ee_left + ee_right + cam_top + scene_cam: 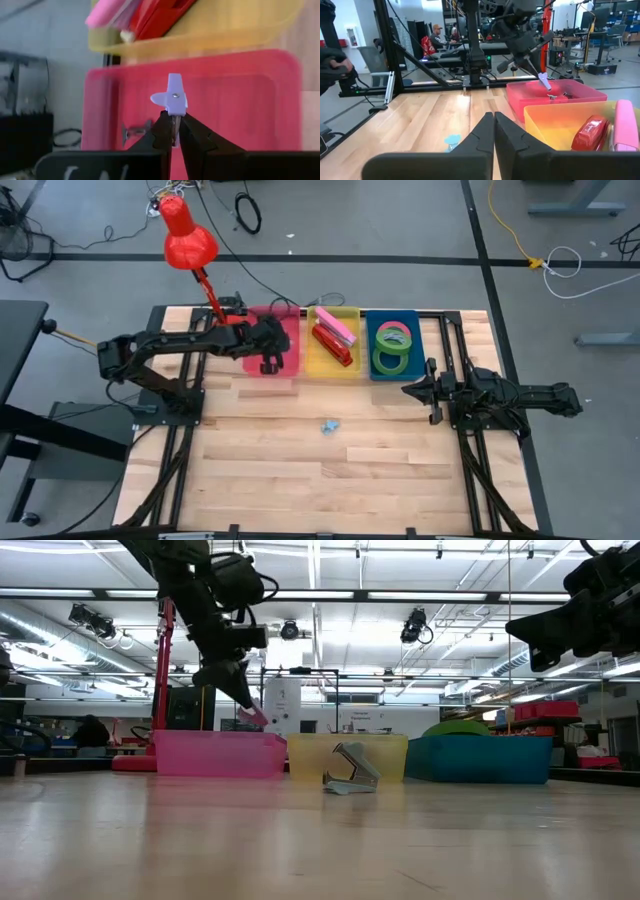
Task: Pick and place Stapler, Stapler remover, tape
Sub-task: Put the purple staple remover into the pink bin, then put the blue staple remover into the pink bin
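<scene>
Wooden table [300, 470] with three bins along its far edge. A pale lilac staple remover [173, 98] is pinched in the left gripper [173, 131] directly above the pink bin [285, 360], where another remover is seen. A second remover [328, 426] lies mid-table, nearer neither arm clearly. The right gripper [494, 118] is closed, empty.

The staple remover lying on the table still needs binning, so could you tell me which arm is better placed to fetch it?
Probably the right. Its gripper is shut on nothing, while the left gripper grips a purple remover over the pink bin. The loose remover lies between the arms.
</scene>
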`<action>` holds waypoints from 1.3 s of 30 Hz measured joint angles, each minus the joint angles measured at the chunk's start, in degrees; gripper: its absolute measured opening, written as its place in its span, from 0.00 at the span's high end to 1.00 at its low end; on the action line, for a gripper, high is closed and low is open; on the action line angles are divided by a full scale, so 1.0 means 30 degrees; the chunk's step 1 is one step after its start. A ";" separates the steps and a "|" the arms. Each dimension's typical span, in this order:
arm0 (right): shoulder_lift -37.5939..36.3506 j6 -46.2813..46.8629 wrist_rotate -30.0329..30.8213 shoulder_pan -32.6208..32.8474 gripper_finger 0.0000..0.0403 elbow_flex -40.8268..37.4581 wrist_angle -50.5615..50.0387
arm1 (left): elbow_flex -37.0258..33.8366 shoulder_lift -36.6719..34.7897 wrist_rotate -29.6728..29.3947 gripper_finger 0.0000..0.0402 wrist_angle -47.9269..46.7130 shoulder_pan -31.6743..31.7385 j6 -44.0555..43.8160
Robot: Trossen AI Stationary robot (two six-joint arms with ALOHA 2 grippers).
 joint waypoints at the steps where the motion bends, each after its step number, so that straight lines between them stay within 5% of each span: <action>1: 0.0000 0.0004 0.0004 0.0000 0.96 0.0000 0.0005 | 0.0000 0.0000 0.0016 0.93 -0.0102 0.0252 -0.0257; 10: 0.0000 0.0007 0.0007 0.0000 0.96 0.0000 0.0002 | -0.0022 0.0022 0.0035 0.88 -0.0696 0.1362 -0.2023; 16: 0.0000 0.0000 0.0006 0.0002 0.96 0.0002 0.0005 | -0.0022 0.0022 0.0553 0.67 -0.0246 0.1377 -0.3129; 25: 0.0000 0.0000 0.0007 0.0004 0.96 0.0004 0.0005 | -0.0022 0.0029 0.5689 0.39 0.1981 0.0941 -0.5415; 34: 0.0000 0.0005 0.0005 0.0005 0.96 0.0000 0.0004 | -0.0022 0.0029 0.6490 0.39 0.3556 -0.1232 -0.5603; 39: 0.0000 0.0000 0.0007 0.0001 0.96 0.0001 0.0007 | -0.0022 0.0029 0.4865 0.40 0.3656 -0.3025 -0.5658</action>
